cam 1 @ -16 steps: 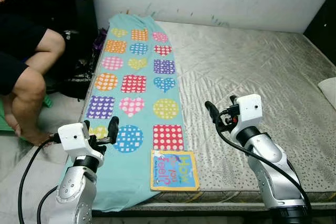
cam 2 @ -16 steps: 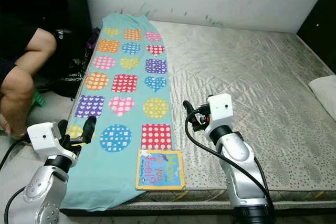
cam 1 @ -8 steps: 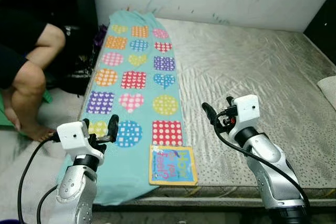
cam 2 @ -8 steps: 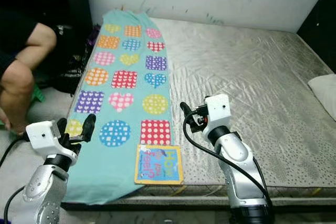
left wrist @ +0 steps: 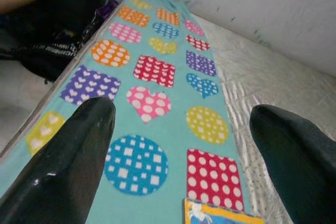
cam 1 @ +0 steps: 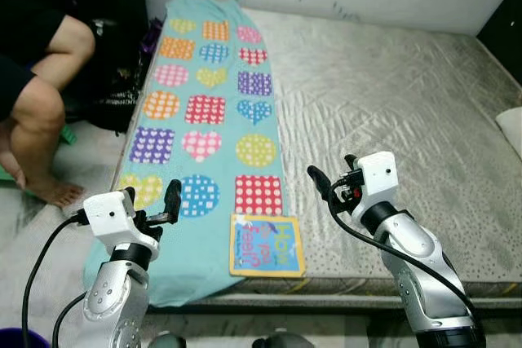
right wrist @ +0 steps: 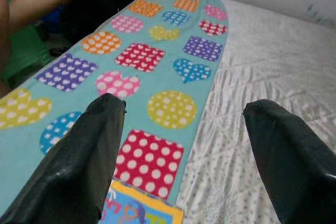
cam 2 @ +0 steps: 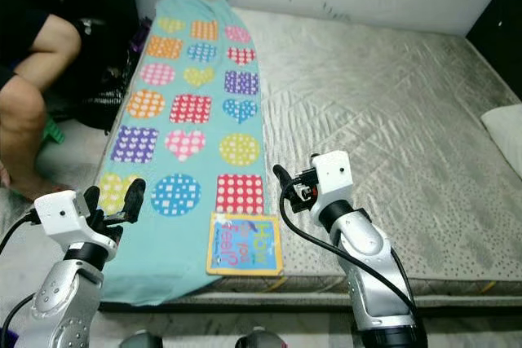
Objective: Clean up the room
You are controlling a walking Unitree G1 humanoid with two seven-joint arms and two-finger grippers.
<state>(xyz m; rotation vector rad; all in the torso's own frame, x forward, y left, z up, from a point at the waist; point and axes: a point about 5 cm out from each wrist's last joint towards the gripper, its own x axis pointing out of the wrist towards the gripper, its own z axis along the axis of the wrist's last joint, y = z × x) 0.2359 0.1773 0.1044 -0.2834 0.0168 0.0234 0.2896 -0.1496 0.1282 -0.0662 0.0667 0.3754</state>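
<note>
Below, book (cam 1: 267,245) on bed edge between both grippers' wide jaws, untouched.

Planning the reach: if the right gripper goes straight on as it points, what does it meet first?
Probably the blanket: the open right gripper aims over its dotted patches, past the book. Depth is unclear.

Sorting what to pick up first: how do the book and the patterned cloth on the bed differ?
The book is small, square and stiff, yellow-edged, at the mattress's near edge. The patterned cloth is long and soft, teal with dotted hearts, circles and squares, running toward the wall and draping over the side. The book lies on the cloth's near end.
</note>
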